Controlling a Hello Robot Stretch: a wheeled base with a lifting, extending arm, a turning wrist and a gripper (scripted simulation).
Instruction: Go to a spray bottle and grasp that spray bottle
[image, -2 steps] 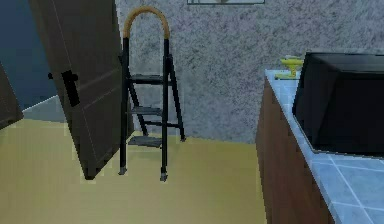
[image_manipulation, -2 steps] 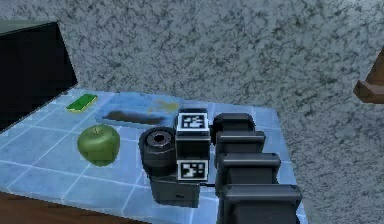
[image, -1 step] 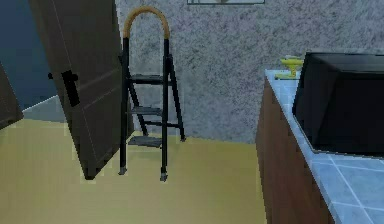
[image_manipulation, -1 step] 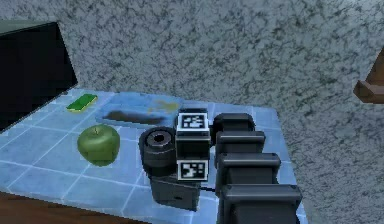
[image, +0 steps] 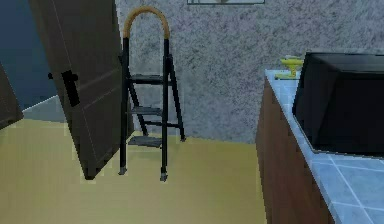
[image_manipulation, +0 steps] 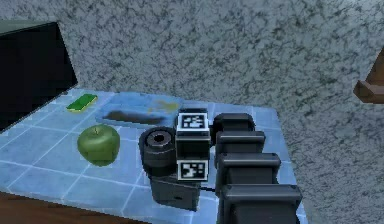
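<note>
- Hand (image_manipulation: 152, 148) sat low in the arm side view, just left of centre, at the end of the dark arm (image_manipulation: 245, 175), beside the two white marker squares (image_manipulation: 192, 122).
- Hand state: could not tell whether it held anything, as its far end lay against the blue-tiled desk (image_manipulation: 45, 165) with a green apple (image_manipulation: 99, 144) just beside it.
- Other items on the desk were a black box (image_manipulation: 30, 70) at upper left, a flat green-yellow piece (image_manipulation: 82, 101) and a flat blue book-like thing beyond the apple.
- Task's thing: no shape could be firmly read as the spray bottle. The best candidate was a small yellow thing (image: 290, 67) at the far end of the desk, upper right of the forward view, just left of the black box.
- The forward view also showed an open door (image: 85, 80) at left and a stepladder (image: 148, 100) at centre, against a speckled wall.
- Step in hand, as judged: locating and approaching; the grasp was not yet set up.
- To do it well, confirm the yellow thing's shape first, then drive along the desk edge until it lies in line with the arm.
- Lift the hand clear of the apple before extending, so the apple is not knocked.
- Keep the base off the desk front.
</note>
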